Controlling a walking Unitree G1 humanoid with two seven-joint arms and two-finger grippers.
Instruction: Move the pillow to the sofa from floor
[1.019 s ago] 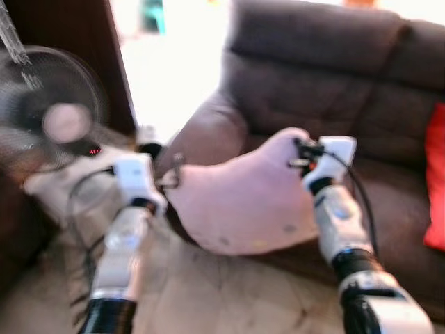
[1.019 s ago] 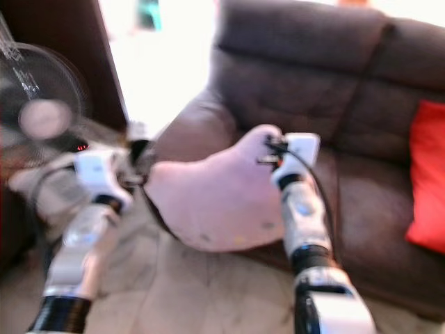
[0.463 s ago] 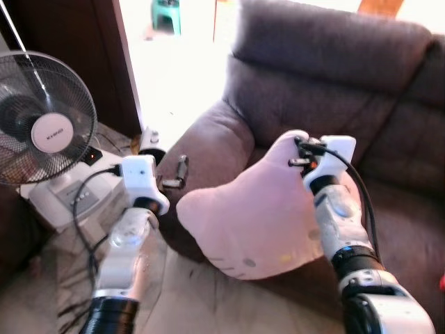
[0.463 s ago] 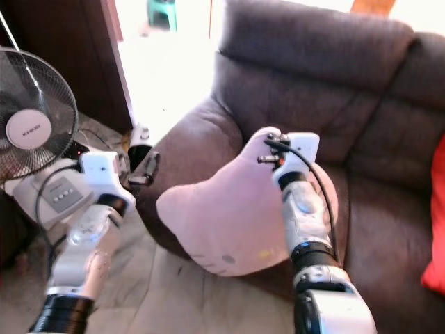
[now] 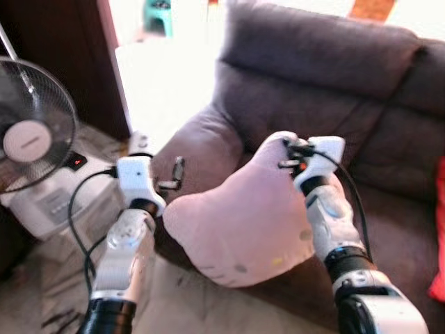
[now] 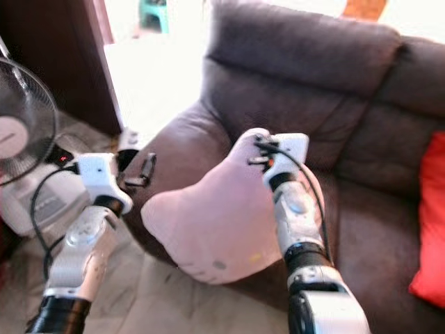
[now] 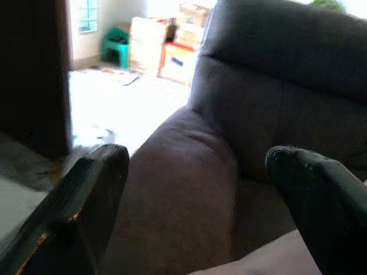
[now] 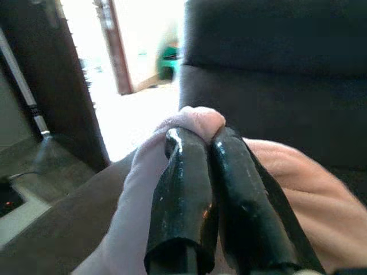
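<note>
Pink pillow [image 5: 243, 226] aloft, pinched by one ear, halfway over the sofa [image 5: 334, 90] armrest.

Right gripper [image 8: 198, 150] clenched on the pillow's upper corner, fingers [image 8: 180, 189] pressed together with pink cloth bunched between them; pillow hanging clear of the floor, draped in front of the armrest [image 7: 183, 189] and just short of the seat cushion [image 5: 396, 223] (a red cushion [image 6: 427, 216] already sits at the far end); left gripper [image 5: 170, 177] spread wide and empty, just beside the pillow's left edge, not touching it; fan [image 5: 31, 136] off to the left, well apart. Carry step in hand, judging by the height; next move calls for reaching further right over the seat, lowering until the cushion takes the weight, then letting go.
</note>
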